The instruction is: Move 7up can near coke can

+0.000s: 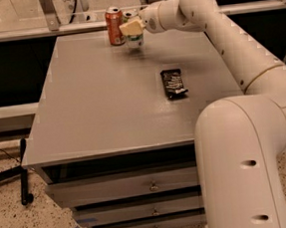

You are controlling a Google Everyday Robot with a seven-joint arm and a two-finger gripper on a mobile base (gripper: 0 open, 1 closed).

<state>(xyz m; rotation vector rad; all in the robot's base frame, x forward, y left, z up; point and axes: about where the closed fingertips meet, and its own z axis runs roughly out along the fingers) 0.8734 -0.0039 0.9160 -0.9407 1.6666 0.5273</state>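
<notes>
Table (108, 114): grey top, under the gripper.
Gripper (131, 28): at the far edge, fingers closed around the upright 7up can (135, 40).
Dark packet (173, 82): well nearer the camera than the gripper, likely no hazard.
Coke can (115, 26): just beyond the fingertips. Risk: opening wide or drifting onward could topple it.

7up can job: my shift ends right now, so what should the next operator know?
End effector: at the far edge of the table, closed around the 7up can.
7up can: upright, close beside the coke can. Whether it rests on the table, cannot tell.
Done: 7up can brought near the coke can.
Left: confirm it stands, release, back away.
</notes>
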